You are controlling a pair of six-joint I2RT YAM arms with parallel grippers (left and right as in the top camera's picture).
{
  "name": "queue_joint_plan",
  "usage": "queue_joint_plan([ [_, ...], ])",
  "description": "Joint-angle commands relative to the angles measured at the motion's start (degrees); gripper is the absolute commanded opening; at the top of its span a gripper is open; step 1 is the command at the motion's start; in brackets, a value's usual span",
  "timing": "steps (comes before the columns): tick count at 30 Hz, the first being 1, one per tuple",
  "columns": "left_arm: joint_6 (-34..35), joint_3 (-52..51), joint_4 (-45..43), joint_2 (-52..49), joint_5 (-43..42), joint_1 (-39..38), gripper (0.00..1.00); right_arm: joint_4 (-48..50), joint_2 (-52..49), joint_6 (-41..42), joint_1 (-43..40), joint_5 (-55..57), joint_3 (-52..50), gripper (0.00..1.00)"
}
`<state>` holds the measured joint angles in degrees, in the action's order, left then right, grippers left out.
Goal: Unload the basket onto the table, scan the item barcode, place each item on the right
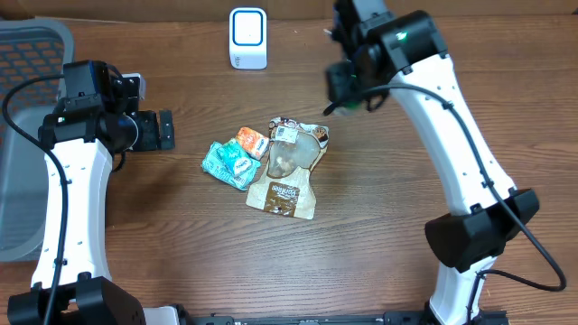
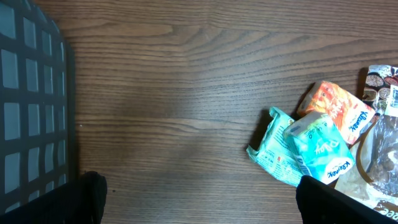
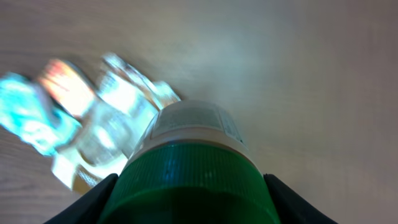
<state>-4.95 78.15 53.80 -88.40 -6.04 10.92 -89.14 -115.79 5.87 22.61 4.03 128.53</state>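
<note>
- Overhead view, left side. We see the left gripper [image 1: 164, 129] at the left of the table [image 1: 181, 253]. Its fingers are spread wide and hold nothing. A grey basket [image 1: 27, 135] stands at the left edge.
- Overhead view, right side. The right gripper [image 1: 346, 90] hangs just right of the middle of the table, to the right of the white scanner [image 1: 247, 38]. The wrist hides most of what it carries.
- Overhead view, centre. The teal packets [image 1: 228, 164], an orange packet [image 1: 252, 142] and a brown bag [image 1: 284, 185] lie in a touching heap between the two arms.
- Left wrist view. Bare wood lies between the left gripper's two dark fingertips [image 2: 87, 199]. The basket sits at the left. The teal packets [image 2: 311, 149], the orange packet [image 2: 339, 106] and the brown bag [image 2: 382, 162] lie at the right, just beside the right-hand fingertip.
- Right wrist view. We see the green-capped bottle [image 3: 193, 124] clamped between the right gripper's fingers [image 3: 289, 202]. One finger presses each side of the cap. The cap faces the camera and the white labelled body points away. The packet heap shows blurred at the left, well below the bottle.
</note>
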Motion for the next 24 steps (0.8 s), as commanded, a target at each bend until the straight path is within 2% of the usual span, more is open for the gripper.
queue_joint_plan([
  [1,-1.46,0.42,-0.09,0.0,-0.87,-0.07,1.0,-2.16,0.48,9.29,-3.65,0.37,-4.57,0.08],
  [7,-1.46,0.42,-0.09,0.0,-0.87,-0.07,1.0,1.84,0.48,15.15,-10.78,0.33,-20.35,0.08],
  [11,-1.46,0.42,-0.09,0.0,-0.85,-0.07,1.0,5.68,0.48,16.02,-16.24,-1.22,-28.35,0.08],
  [17,-1.46,0.42,-0.07,0.0,-0.85,-0.07,0.99,12.44,0.48,14.43,-22.38,-4.42,-34.91,0.06],
  [24,-1.46,0.42,-0.07,0.0,-0.87,-0.07,1.0,18.32,0.48,12.92,-22.34,-4.35,-41.07,0.07],
])
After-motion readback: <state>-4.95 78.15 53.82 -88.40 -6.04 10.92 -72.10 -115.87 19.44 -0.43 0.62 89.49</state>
